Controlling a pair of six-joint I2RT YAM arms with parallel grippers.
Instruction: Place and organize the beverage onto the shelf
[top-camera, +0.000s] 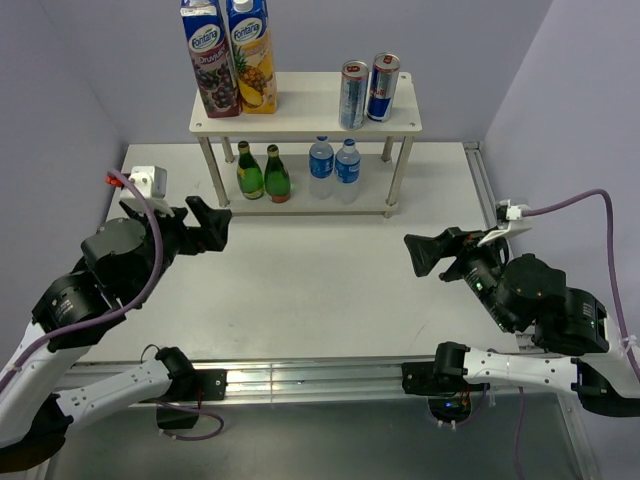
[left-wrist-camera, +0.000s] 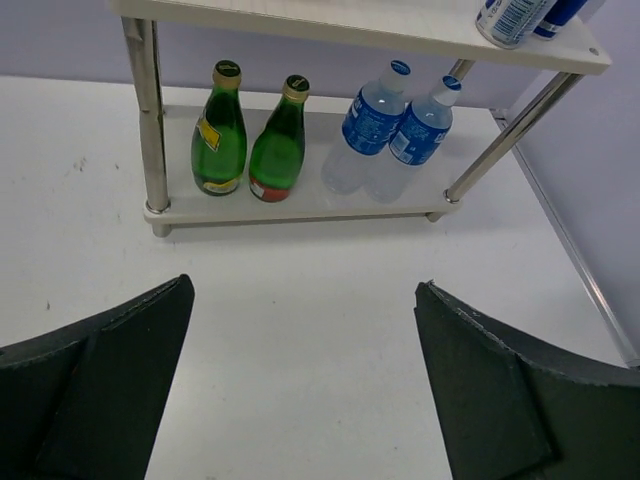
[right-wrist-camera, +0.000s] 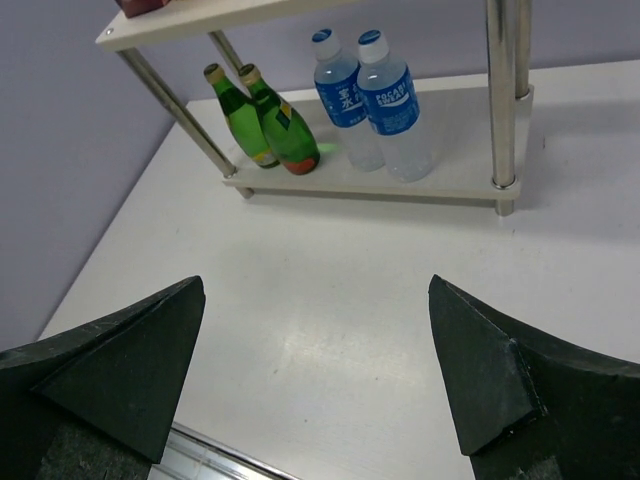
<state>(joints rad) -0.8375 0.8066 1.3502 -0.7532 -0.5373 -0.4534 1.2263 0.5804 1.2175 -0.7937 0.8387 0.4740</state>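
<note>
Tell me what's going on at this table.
Nothing is being handled right now. The small white two-tier shelf holds every drink in view. Two tall juice cartons and two slim metal cans stand on the top board, with two green glass bottles and two clear blue-labelled water bottles below. The left arm's fingers and the right arm's fingers are open and empty, above the white table in front of the shelf.

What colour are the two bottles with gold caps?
The bottles are green, seen best in the left wrist view.
</note>
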